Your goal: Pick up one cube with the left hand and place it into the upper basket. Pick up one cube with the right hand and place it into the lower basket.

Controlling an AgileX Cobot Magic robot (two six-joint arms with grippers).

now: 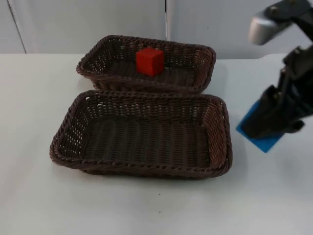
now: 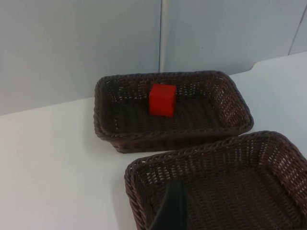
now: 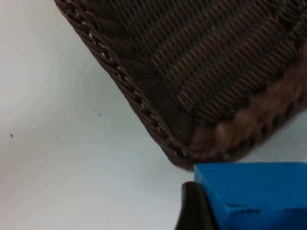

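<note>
A red cube (image 1: pixel 149 60) (image 2: pixel 162 99) lies inside the upper wicker basket (image 1: pixel 203 63) (image 2: pixel 103 129). The lower basket (image 1: pixel 220 147) (image 2: pixel 139 167) (image 3: pixel 144 110) holds nothing. Right of the lower basket, a blue cube (image 1: pixel 264 142) (image 3: pixel 254 191) is held up off the table. My right gripper (image 1: pixel 266 125) is over it and shut on it, one black fingertip (image 3: pixel 192 211) pressed against the cube's side. My left gripper (image 2: pixel 171 213) waits back from the baskets, looking toward the upper basket.
The grey partition wall (image 1: pixel 98 19) stands just behind the upper basket. White table (image 1: pixel 146 205) stretches in front of the lower basket and to the left of both baskets.
</note>
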